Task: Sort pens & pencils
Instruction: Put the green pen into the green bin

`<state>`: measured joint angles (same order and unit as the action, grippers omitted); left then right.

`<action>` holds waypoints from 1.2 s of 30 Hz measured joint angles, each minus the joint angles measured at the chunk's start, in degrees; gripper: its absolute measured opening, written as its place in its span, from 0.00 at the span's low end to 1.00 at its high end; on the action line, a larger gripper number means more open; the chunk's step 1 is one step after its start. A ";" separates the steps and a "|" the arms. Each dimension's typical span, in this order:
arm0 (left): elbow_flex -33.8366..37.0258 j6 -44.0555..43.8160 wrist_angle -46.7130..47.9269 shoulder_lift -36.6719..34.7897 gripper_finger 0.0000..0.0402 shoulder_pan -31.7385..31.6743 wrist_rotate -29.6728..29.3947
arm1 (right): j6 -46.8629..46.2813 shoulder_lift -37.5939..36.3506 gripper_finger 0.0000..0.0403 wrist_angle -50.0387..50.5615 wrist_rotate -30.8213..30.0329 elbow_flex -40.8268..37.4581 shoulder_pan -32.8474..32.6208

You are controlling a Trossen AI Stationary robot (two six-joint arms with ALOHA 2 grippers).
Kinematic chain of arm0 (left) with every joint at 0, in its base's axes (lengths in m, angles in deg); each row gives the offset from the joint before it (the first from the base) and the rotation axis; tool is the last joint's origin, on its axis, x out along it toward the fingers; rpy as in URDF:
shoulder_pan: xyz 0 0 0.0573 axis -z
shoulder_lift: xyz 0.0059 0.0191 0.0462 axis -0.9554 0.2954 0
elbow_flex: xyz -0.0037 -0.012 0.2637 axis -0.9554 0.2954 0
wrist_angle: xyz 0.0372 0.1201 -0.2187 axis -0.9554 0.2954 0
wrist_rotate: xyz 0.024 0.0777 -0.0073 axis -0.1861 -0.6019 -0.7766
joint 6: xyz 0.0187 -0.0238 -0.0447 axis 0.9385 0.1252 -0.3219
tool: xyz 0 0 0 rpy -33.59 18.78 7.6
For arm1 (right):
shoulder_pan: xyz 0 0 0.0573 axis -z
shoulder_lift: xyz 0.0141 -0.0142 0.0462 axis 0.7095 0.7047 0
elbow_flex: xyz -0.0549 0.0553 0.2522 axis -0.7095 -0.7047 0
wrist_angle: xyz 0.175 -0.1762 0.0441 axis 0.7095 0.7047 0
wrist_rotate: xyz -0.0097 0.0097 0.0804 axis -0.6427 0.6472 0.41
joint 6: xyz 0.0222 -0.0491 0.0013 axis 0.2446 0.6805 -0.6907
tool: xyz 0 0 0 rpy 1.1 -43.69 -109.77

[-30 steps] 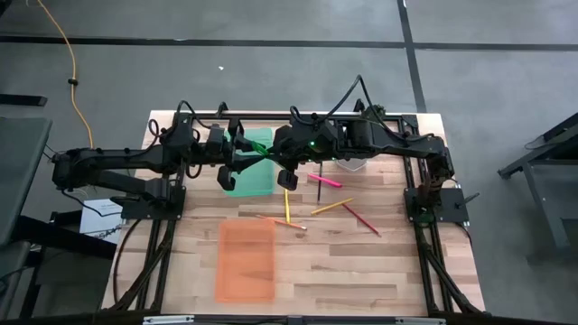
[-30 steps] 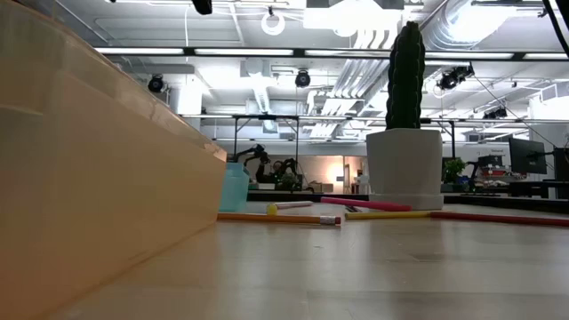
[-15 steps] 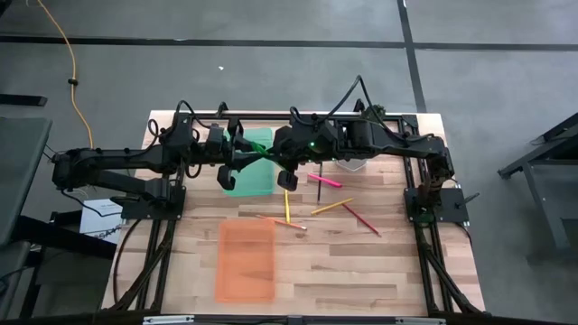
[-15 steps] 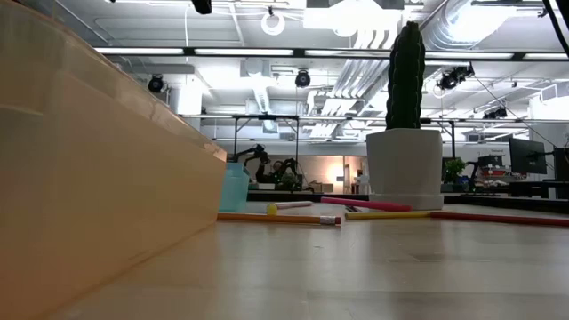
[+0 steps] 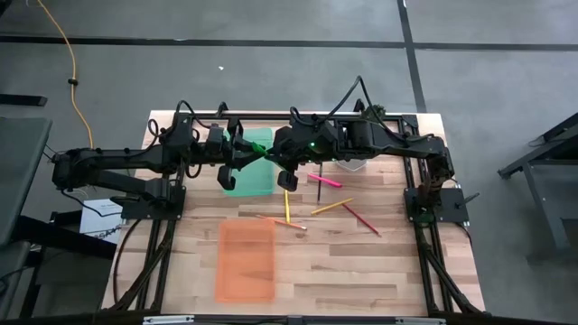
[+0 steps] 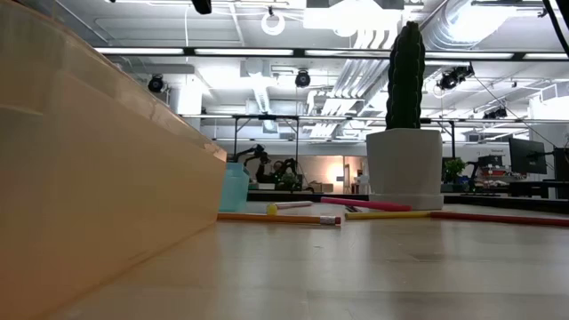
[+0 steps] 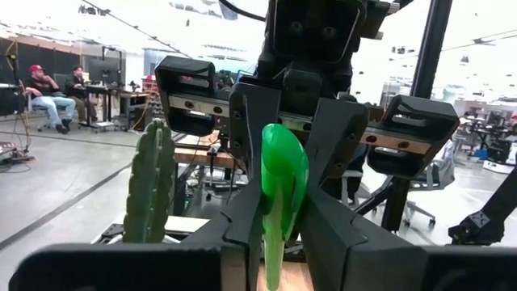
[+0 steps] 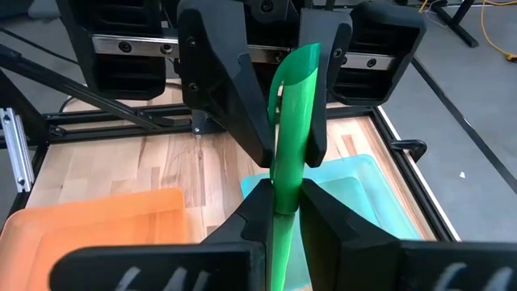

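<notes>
**Mid-air, two pincers share one green pen**

Overhead, a pale wooden table (image 5: 361, 262) stands on a grey floor crossed by dark lines, with a yellow cable (image 5: 72, 81) trailing off at one side. At table height the room behind opens into a bright workshop with strip lights, ceiling pipes and distant benches. Far back in the left wrist view, people sit at desks.

Both arms reach in over the far half of the table and meet above the teal tray (image 5: 242, 181). The green pen (image 8: 292, 105) is off the table, between them and over that tray. The right pincer (image 8: 283, 206) is pressed together on one end of it. The left pincer (image 7: 283, 234) faces it from the other side, its fingers (image 7: 244, 226) lying against both flanks of the same pen, pinching it too. So the pen bridges the two pincers, one gripping each end.

Counted:
- Pens, four: the green one held in the air, and three on the wood, a magenta pen (image 5: 323, 180), a yellow pen (image 5: 286, 206) and a pale pen (image 6: 295, 205).
- Pencils, four, all lying on the table to the right of the trays: a yellow-orange pencil (image 5: 331, 207), a red pencil (image 5: 361, 218), an orange pencil (image 5: 275, 219) and a thin dark pencil (image 5: 318, 192) just beside the magenta pen.
- Trays, two: the teal one far from the camera edge and an orange tray (image 5: 246, 262) nearer the front. Neither shows a stick in it.
- One white pot (image 6: 404, 169) with a cactus (image 6: 407, 76), standing beyond the loose sticks.
</notes>
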<state>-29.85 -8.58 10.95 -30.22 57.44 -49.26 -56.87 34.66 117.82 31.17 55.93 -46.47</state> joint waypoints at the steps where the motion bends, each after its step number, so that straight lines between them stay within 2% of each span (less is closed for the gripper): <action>1: 0.00 0.00 0.00 0.00 0.15 0.00 0.01 | 0.01 0.00 0.07 0.00 0.00 0.00 0.00; 14: 0.00 0.00 -0.11 -0.04 0.14 0.00 0.00 | 1.27 0.00 0.07 -0.39 -0.01 0.00 0.00; 26: 0.00 -0.11 -0.11 -0.04 0.13 0.02 0.14 | 1.25 0.02 0.23 -0.59 0.48 0.00 0.01; 36: 0.00 -0.09 -0.04 -0.04 0.13 0.02 0.10 | 0.99 0.02 0.27 -0.59 1.66 0.00 0.13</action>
<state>-29.85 -8.67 10.91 -30.26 57.46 -49.16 -55.87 34.68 117.23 32.83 55.93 -46.34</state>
